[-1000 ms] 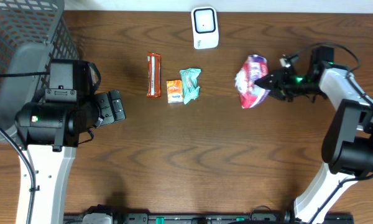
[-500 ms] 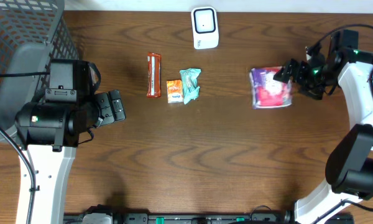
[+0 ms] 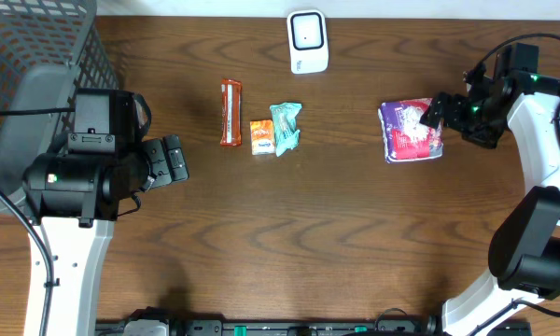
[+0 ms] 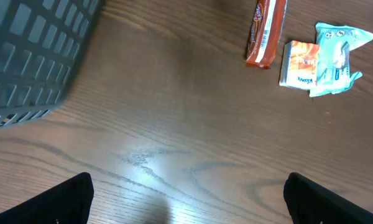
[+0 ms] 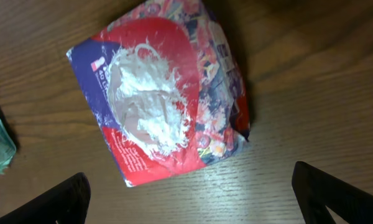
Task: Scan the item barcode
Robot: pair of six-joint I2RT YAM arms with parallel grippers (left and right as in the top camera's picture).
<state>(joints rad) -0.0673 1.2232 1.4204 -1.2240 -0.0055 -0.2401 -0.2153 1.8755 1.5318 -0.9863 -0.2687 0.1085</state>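
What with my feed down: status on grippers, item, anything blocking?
Left gripper open, empty. Right gripper open, at snack bag, not gripping. Bag flat on table. Nothing between bag and scanner.

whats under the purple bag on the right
The bag lies on the wooden table, printed face up. Nothing sticks out from beneath it; its underside is hidden, so any barcode there cannot be seen.

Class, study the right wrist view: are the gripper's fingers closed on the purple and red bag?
No, the right gripper stands wide open, both fingers clear of the bag lying on the table.
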